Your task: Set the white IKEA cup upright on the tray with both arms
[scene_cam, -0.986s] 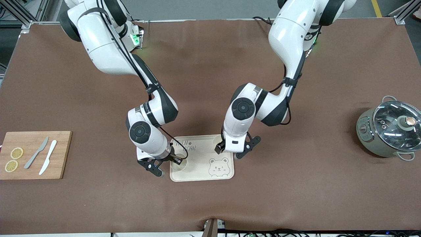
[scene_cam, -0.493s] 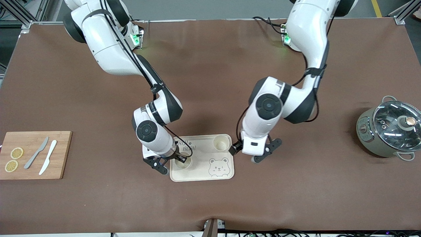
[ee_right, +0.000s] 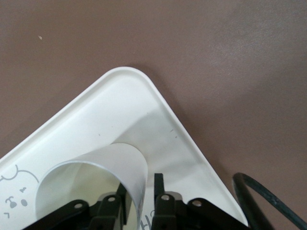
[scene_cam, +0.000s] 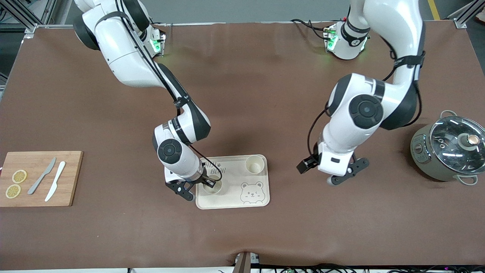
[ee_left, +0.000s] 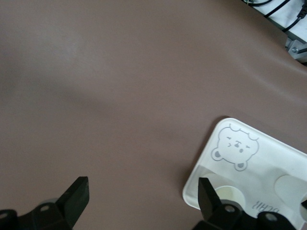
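- My right gripper (scene_cam: 208, 183), lower centre of the front view, has let go of the white cup's (scene_cam: 212, 186) thin, stiff, slippery rim over the tray (scene_cam: 235, 203).
- My left gripper (scene_cam: 322, 176) hangs spread, empty.

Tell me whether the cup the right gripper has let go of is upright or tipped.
Upright. The cup stands on the tray, its round mouth facing up, with the right gripper open around its rim.
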Controlling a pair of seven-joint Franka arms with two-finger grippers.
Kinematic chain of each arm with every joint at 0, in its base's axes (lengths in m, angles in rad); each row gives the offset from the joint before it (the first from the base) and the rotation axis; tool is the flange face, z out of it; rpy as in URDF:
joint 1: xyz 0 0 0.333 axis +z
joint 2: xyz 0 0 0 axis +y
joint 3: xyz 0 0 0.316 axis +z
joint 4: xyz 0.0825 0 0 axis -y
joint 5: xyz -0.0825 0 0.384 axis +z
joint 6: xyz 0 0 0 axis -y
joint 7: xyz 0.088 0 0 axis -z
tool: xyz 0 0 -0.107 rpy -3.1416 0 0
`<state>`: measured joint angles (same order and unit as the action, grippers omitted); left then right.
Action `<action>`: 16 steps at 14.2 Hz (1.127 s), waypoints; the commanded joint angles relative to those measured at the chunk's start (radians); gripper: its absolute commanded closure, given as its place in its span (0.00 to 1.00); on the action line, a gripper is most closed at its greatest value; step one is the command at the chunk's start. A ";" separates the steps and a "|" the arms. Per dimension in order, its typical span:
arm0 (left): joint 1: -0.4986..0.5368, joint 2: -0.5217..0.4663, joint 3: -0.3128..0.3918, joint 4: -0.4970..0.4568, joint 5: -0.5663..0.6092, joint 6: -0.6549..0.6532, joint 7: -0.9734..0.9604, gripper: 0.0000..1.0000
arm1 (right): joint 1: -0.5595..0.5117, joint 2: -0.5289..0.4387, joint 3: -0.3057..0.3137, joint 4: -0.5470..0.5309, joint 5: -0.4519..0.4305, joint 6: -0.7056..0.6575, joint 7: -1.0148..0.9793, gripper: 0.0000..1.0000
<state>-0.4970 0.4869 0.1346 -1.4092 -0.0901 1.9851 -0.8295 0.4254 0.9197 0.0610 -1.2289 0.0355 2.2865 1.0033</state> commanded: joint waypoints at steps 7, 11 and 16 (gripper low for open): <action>0.129 -0.223 -0.007 -0.194 0.024 -0.046 0.315 0.00 | -0.030 -0.070 -0.004 0.012 -0.017 -0.178 -0.077 0.00; 0.185 -0.267 -0.007 -0.194 0.024 -0.112 0.489 0.00 | -0.036 -0.218 0.000 0.011 -0.011 -0.373 -0.106 0.00; 0.253 -0.320 -0.004 -0.192 0.026 -0.190 0.664 0.00 | -0.048 -0.487 0.003 0.008 0.004 -0.683 -0.208 0.00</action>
<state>-0.2664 0.2146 0.1367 -1.5747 -0.0855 1.8229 -0.2194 0.3958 0.5560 0.0507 -1.1709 0.0346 1.6973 0.8464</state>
